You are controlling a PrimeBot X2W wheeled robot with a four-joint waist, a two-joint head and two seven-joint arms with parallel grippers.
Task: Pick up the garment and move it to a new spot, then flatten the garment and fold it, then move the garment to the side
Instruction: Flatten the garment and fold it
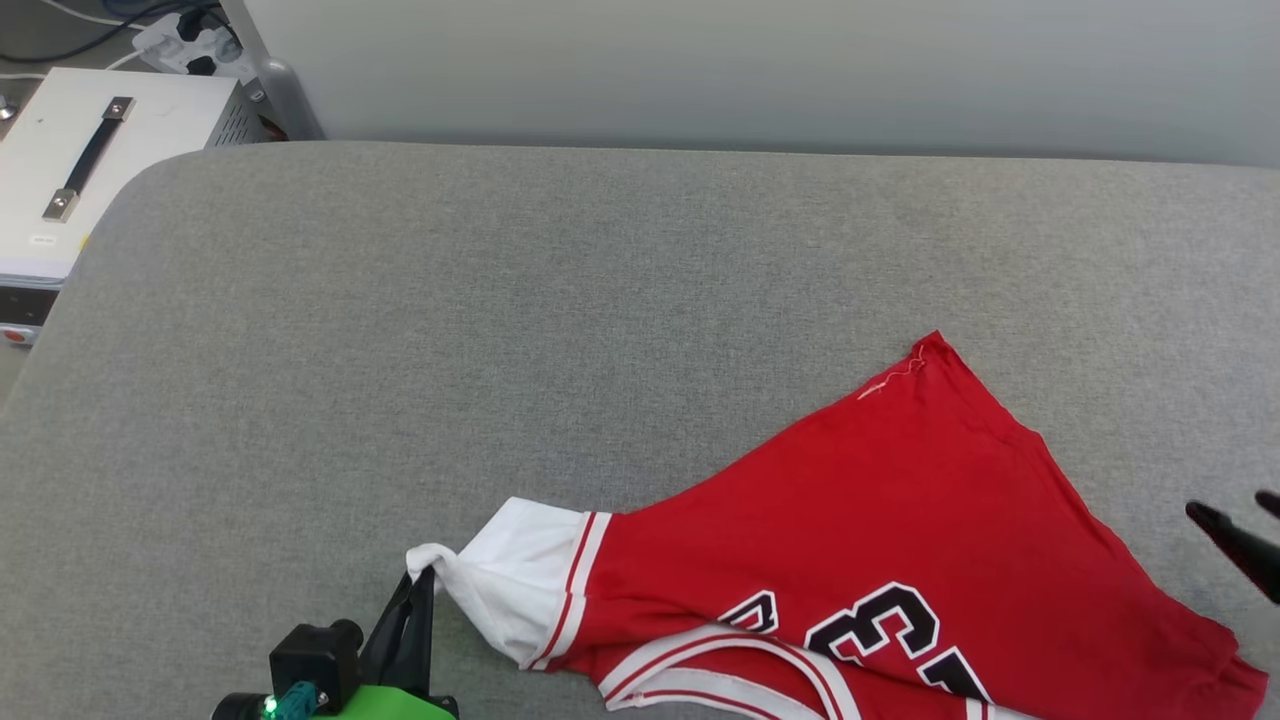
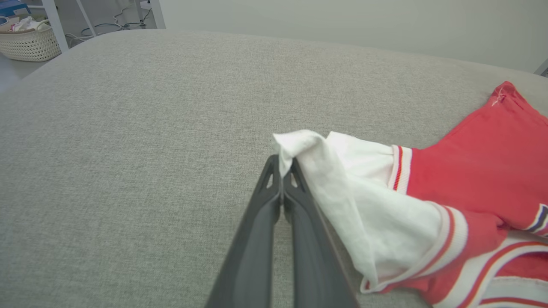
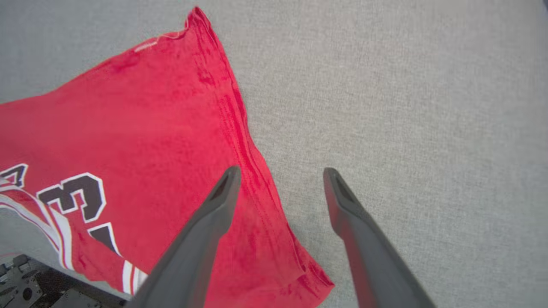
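1. At the lower left of the head view, the left claw point(image 1: 420, 585) has its two dark fingers pressed together on the bunched tip of a white sleeve.
2. Off at the right edge, the right claw point(image 3: 280, 175) has its jaws spread wide and holds nothing. One finger hangs over the red side hem and the other over bare cloth-covered surface.
3. Between them lies the garment point(image 1: 880, 500), a red jersey-style T-shirt with white striped-trim sleeves and black white-outlined numerals. It is spread but rumpled on the near right of the grey fabric-covered counter point(image 1: 500, 300).
4. It should handle as light, soft and limp, sagging and dragging rather than keeping its shape. A shallow pinch on the thin knit could slip. The thicker hems, sleeve trim and corners look like the surest holds.
5. Beyond the counter's corner, a pale woven basket point(image 2: 28, 42) holds what may be crumpled pale items, too small to name. The white box with a black strap handle point(image 1: 100, 170) sits shut, contents hidden.
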